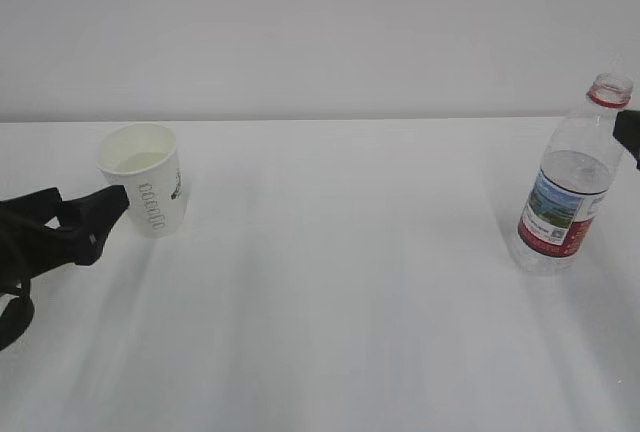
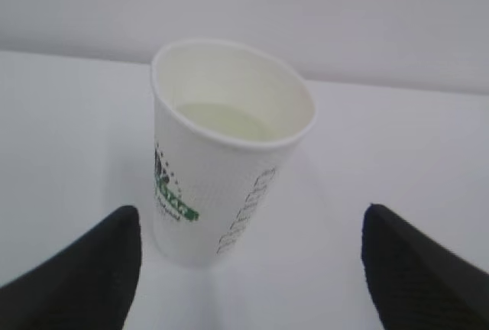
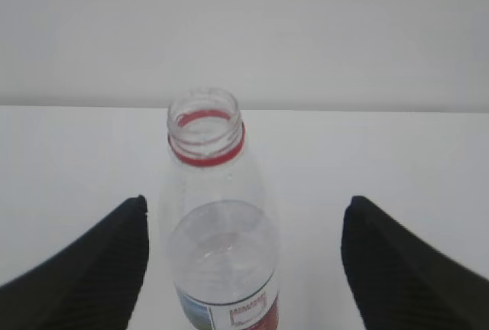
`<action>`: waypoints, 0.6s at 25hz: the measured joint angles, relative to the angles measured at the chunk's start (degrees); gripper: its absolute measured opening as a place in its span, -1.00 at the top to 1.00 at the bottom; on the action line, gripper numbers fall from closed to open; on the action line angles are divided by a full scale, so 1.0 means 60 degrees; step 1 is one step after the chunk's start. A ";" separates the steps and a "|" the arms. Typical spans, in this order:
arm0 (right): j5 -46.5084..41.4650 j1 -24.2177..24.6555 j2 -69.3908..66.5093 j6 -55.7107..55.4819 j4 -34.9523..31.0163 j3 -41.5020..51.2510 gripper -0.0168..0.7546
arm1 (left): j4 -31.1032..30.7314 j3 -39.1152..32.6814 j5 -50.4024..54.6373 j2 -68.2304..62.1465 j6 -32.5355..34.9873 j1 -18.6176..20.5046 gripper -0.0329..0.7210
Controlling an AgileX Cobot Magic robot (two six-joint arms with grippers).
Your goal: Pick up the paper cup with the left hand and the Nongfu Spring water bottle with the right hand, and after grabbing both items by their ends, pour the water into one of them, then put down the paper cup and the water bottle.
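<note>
Paper cup (image 1: 143,178) upright on counter (image 1: 330,282), far left of bottle (image 1: 570,184), holds pale water (image 2: 225,121). Left hand (image 1: 85,222) wide open beside cup, empty. Right hand (image 3: 244,269) open short of bottle, not gripping. Cup light, crushable: grip low, gently. Bottle slick, thin-walled.

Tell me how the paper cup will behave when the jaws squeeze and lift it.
The paper cup has thin paper walls, so a hard squeeze would probably dent it. The liquid inside adds some weight and could slop out if the cup tilts. It tapers to a narrow base, so a sideways nudge might tip it.
</note>
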State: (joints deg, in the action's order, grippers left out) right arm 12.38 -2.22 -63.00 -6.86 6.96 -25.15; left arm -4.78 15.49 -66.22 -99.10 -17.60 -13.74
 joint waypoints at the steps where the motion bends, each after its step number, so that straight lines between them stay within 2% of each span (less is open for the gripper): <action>1: -0.0189 0.0000 0.0000 0.0000 0.0000 -0.0200 -0.58 | 0.0000 0.0000 0.0000 0.0197 0.0000 0.0000 -0.85; 10: -0.0579 0.0000 0.0370 0.0000 0.0000 -0.1009 -0.58 | 0.0000 -0.0033 0.0000 0.2001 0.0000 0.0000 -0.83; 15: -0.1334 0.0000 0.0906 0.0000 0.0000 -0.1527 -0.58 | 0.0000 -0.0070 0.0043 0.3055 -0.0017 0.0000 -0.83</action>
State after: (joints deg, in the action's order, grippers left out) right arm 4.37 -2.22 -57.56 -6.86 6.96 -34.32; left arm -4.78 15.07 -65.96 -80.77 -17.70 -13.74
